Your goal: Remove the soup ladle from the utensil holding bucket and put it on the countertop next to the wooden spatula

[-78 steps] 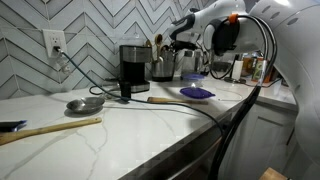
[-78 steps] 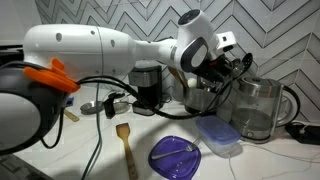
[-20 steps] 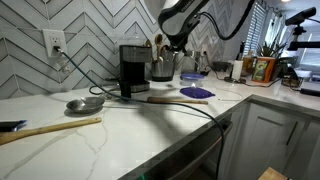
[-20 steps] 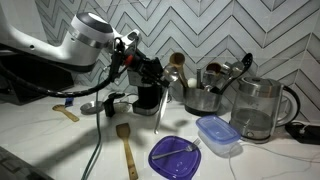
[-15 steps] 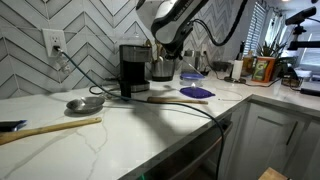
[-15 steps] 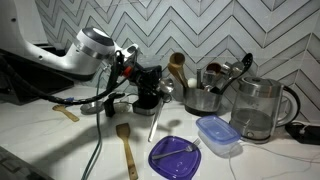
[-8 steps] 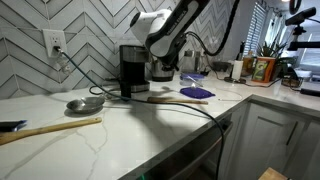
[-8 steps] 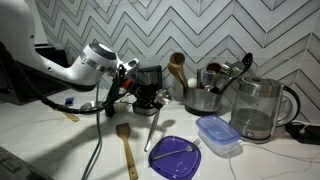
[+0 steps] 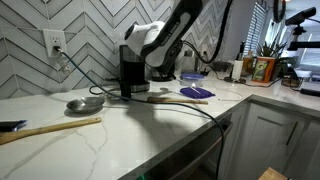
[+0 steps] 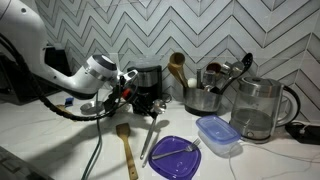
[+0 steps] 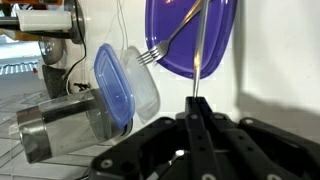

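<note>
Marble desk (image 9: 120,140), chevron tile wall behind. Gripper (image 11: 195,104) clamped on ladle (image 11: 197,55); in the wrist view the thin steel handle runs from between the fingers toward 12 o'clock. In an exterior view the gripper (image 10: 143,103) sits low over the desk and the ladle handle slants toward 6 o'clock. Whether it touches the desk, cannot tell. Spatula (image 10: 125,146) lies flat just beside the handle, at its 8 o'clock. Purple plate (image 10: 170,166) at the handle's 4 o'clock, fork (image 10: 178,150) on it. Clear container (image 10: 218,135) at the plate's 2 o'clock. Bucket (image 10: 205,97) well apart at the gripper's 3 o'clock, other utensils standing in it. Kettle (image 10: 255,112) beyond, also at 3 o'clock.
</note>
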`<state>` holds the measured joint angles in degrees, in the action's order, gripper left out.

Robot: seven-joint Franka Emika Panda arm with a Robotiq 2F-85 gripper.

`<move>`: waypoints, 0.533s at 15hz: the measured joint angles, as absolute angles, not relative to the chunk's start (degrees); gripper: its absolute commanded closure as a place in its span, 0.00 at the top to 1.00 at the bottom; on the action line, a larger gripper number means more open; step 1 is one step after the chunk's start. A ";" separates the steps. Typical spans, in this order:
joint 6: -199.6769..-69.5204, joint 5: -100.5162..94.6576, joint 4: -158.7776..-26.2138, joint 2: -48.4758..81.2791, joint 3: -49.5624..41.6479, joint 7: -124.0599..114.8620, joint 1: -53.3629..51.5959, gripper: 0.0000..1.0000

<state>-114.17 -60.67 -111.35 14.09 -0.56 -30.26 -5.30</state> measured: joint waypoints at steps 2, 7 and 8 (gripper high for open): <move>-114.02 -60.67 -111.29 14.85 -0.34 -30.26 -5.30 0.01; -113.12 -60.49 -111.03 15.77 -0.10 -30.25 -5.30 0.01; -112.91 -60.41 -110.95 15.96 -0.04 -30.25 -5.30 0.01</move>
<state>-112.91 -60.41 -110.95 15.96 -0.04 -30.25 -5.30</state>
